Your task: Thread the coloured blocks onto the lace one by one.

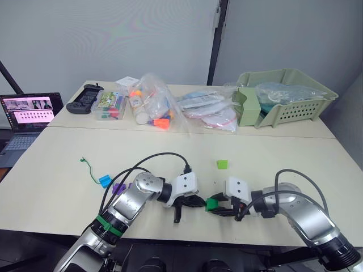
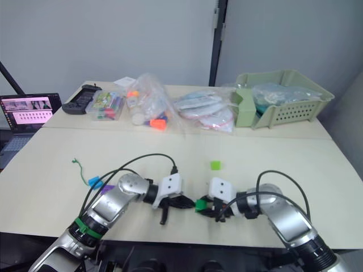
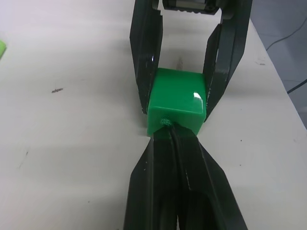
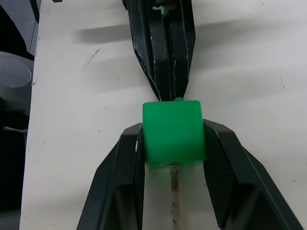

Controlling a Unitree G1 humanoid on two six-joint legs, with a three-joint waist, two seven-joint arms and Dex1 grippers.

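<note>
The pale rectangular tabletop [image 1: 68,153] leaves open room around the work, though the near edge lies close at six o'clock of both grippers. The right gripper [image 4: 173,143] is clamped on the glossy dark green plastic cube [image 4: 173,130], pads on two opposite faces; it looks light, rigid and slippery, so side faces are the sensible hold. The left gripper [image 3: 171,136] is pinched tight on the thin green cord lace [image 3: 165,122], meeting the cube's hole; its stiff pale tip [image 4: 174,191] pokes out beyond. The light green cube [image 1: 222,164] sits at twelve o'clock, the bright blue cube [image 1: 104,181] at nine.
</note>
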